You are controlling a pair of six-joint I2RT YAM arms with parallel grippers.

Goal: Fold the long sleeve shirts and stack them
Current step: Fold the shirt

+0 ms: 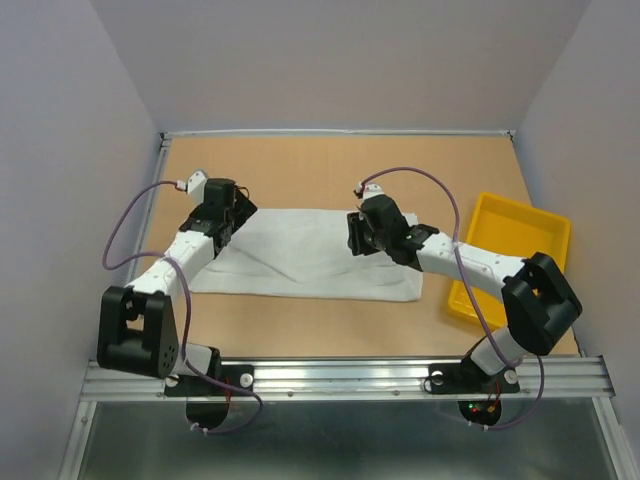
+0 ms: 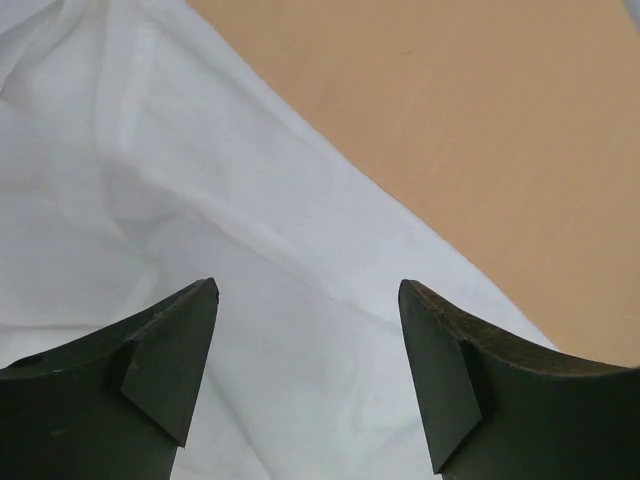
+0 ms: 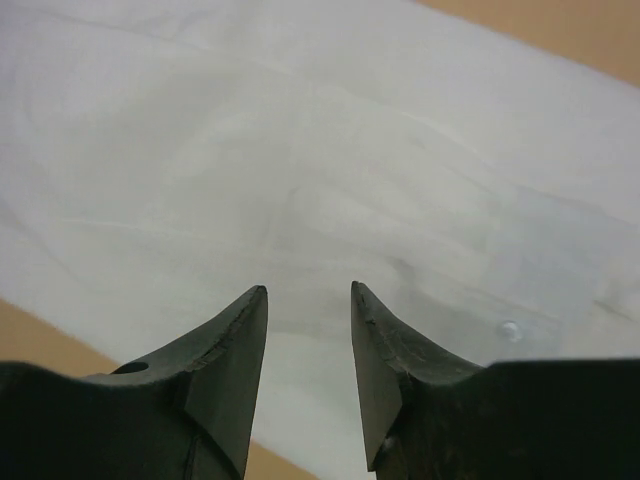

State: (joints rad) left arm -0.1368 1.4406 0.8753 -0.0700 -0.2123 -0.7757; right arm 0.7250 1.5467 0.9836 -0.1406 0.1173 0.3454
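Note:
One long sleeve shirt (image 1: 300,258) lies on the table as a wide, flat white rectangle with soft wrinkles. My left gripper (image 1: 238,212) hovers over its left end, jaws wide open; in the left wrist view the gripper (image 2: 308,285) has only white shirt fabric (image 2: 200,180) showing between the fingers. Over the right part of the shirt is my right gripper (image 1: 356,236). In the right wrist view this gripper (image 3: 308,287) is open with a narrower gap, nothing between the fingers, and the shirt (image 3: 350,150) beneath it. A small button (image 3: 510,328) shows on the cloth.
A yellow plastic tray (image 1: 508,255) sits to the right of the shirt, close to the right arm's elbow. Bare tan tabletop (image 1: 330,170) lies behind the shirt. Grey walls close in the table at the back and sides.

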